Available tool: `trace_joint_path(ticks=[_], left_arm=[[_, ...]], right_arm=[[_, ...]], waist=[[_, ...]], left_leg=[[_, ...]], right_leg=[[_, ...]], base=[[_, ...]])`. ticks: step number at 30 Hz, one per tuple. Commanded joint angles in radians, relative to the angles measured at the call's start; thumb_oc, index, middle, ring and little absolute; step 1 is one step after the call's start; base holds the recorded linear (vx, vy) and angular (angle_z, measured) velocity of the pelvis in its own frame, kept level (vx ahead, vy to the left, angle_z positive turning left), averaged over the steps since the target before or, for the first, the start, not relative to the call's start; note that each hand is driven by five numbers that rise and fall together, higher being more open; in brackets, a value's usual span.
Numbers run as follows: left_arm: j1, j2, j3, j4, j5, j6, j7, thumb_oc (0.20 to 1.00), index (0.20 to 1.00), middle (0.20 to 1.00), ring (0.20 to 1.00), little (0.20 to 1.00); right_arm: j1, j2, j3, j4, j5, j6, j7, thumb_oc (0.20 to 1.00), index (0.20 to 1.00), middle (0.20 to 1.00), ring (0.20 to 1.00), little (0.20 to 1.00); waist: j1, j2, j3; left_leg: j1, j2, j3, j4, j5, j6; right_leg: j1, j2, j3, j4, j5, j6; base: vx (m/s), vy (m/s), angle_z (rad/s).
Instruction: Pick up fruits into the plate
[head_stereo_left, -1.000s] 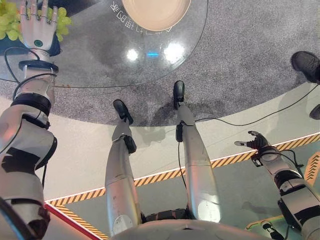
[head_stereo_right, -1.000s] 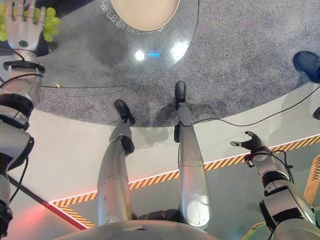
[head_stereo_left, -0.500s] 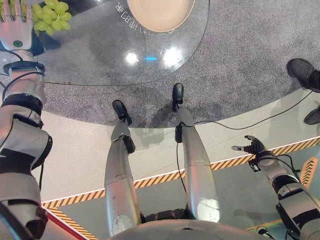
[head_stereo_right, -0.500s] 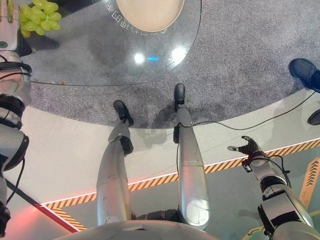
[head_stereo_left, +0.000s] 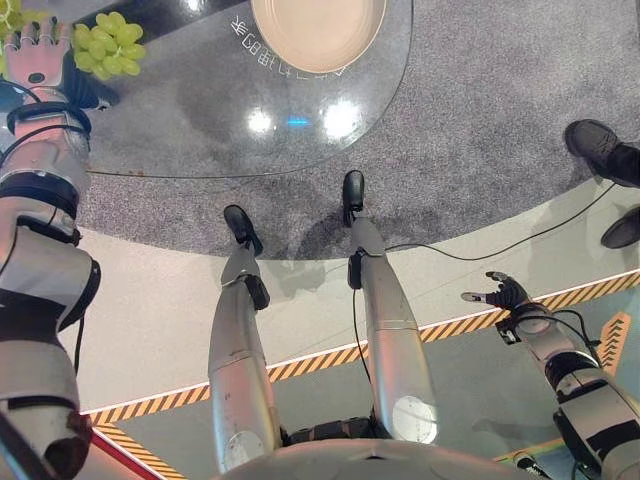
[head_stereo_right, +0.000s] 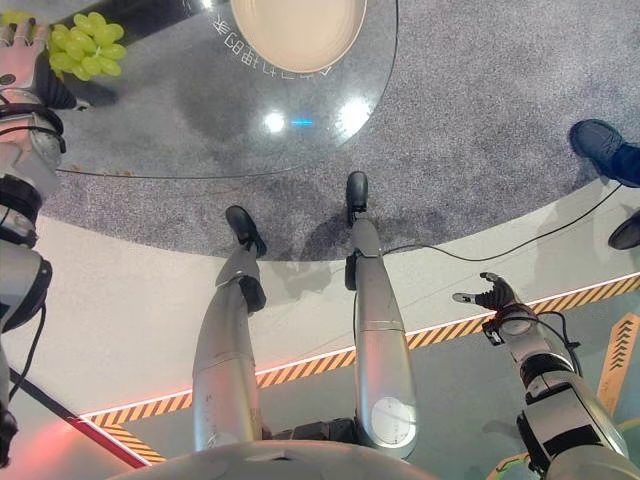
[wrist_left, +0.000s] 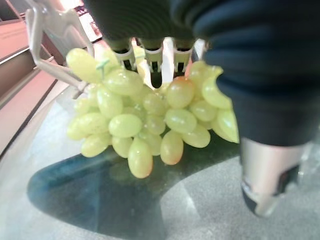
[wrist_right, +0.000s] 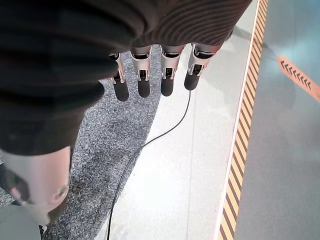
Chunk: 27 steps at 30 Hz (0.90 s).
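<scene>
A bunch of green grapes (head_stereo_left: 105, 48) sits at the far left of the round glass table (head_stereo_left: 250, 172). My left hand (head_stereo_left: 35, 62) is at the bunch's left side with its fingers spread open. Close up, the grapes (wrist_left: 145, 120) rest on the glass by the fingers (wrist_left: 152, 50) and the thumb (wrist_left: 265, 170). A beige plate (head_stereo_left: 318, 30) lies at the table's far middle, well right of the grapes. My right hand (head_stereo_left: 500, 296) hangs open low at the right over the floor, its fingers (wrist_right: 167, 80) straight and holding nothing.
A person's dark shoes (head_stereo_left: 600, 150) stand on the grey carpet at the right. A yellow-and-black striped line (head_stereo_left: 320, 352) crosses the floor below the table. A white frame piece (wrist_left: 50, 30) stands behind the grapes.
The left hand has slid off the top of the grapes to their left side, so more of the bunch now shows. The view shifted slightly. The right hand has barely moved.
</scene>
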Motion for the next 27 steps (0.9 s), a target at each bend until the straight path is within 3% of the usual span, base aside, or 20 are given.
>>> trace_joint_path(ticks=[1,6,11,17,18,19,20,27], left_arm=[[0.053,0.043,-0.082,0.023,0.132,-0.046,-0.075,1.0,1.0,1.0,1.0,1.0],[0.047,0.041,-0.149,0.003,0.258,-0.043,-0.1,1.0,1.0,1.0,1.0,1.0],[0.078,0.027,-0.153,0.032,0.441,0.112,-0.016,1.0,1.0,1.0,1.0,1.0],[0.138,0.002,-0.077,0.064,0.507,0.212,0.08,1.0,1.0,1.0,1.0,1.0],[0.156,-0.01,-0.053,0.074,0.507,0.222,0.096,0.589,0.589,0.589,0.589,0.589],[0.161,-0.013,-0.048,0.076,0.509,0.217,0.099,0.526,0.526,0.526,0.526,0.526],[0.165,-0.018,-0.044,0.079,0.505,0.217,0.099,0.2,0.2,0.2,0.2,0.2],[0.173,-0.035,-0.039,0.092,0.499,0.214,0.084,0.2,0.2,0.2,0.2,0.2]], right_arm=[[0.118,-0.028,-0.003,-0.053,0.027,0.001,0.007,1.0,1.0,1.0,1.0,1.0],[0.108,-0.029,0.002,-0.076,0.032,0.008,0.016,1.0,1.0,1.0,1.0,1.0],[0.077,-0.027,0.012,-0.084,0.063,0.013,0.018,1.0,1.0,1.0,1.0,1.0],[0.061,-0.01,0.017,-0.078,0.1,0.005,0.02,1.0,1.0,1.0,1.0,1.0],[0.06,-0.002,0.019,-0.08,0.105,0.002,0.019,1.0,1.0,1.0,1.0,1.0],[0.058,0.0,0.02,-0.08,0.106,0.002,0.019,1.0,1.0,1.0,1.0,1.0],[0.056,0.002,0.02,-0.079,0.107,0.001,0.02,1.0,1.0,1.0,1.0,1.0],[0.054,0.005,0.02,-0.094,0.114,-0.014,0.024,1.0,1.0,1.0,1.0,1.0]], waist=[[-0.007,-0.051,-0.007],[-0.007,-0.044,-0.007],[-0.004,-0.048,-0.007],[0.004,-0.074,-0.007],[0.006,-0.083,-0.007],[0.006,-0.086,-0.007],[0.006,-0.089,-0.007],[0.0,-0.099,-0.007]], left_leg=[[0.059,-0.088,0.025,-0.008,-0.125,0.003],[0.067,-0.09,0.03,-0.012,-0.127,0.006],[0.068,-0.088,0.029,-0.013,-0.126,0.003],[0.061,-0.084,0.019,-0.015,-0.125,-0.001],[0.062,-0.083,0.018,-0.018,-0.125,-0.003],[0.062,-0.083,0.018,-0.018,-0.126,-0.003],[0.063,-0.082,0.018,-0.018,-0.127,-0.004],[0.067,-0.08,0.021,-0.013,-0.132,-0.003]], right_leg=[[0.062,0.047,0.015,0.0,-0.066,0.057],[0.065,0.043,0.01,0.0,-0.063,0.059],[0.067,0.042,0.007,-0.005,-0.059,0.059],[0.07,0.051,0.003,-0.017,-0.053,0.058],[0.073,0.054,0.001,-0.021,-0.051,0.057],[0.074,0.055,0.001,-0.022,-0.05,0.057],[0.075,0.056,0.001,-0.024,-0.05,0.057],[0.079,0.061,0.003,-0.022,-0.051,0.055]], base=[[0.0,0.0,0.0],[0.0,0.0,0.0],[0.0,-0.014,0.0],[0.0,-0.057,-0.02],[-0.01,-0.046,-0.03],[-0.01,-0.04,-0.06],[0.0,-0.016,-0.1],[0.0,-0.004,-0.03]])
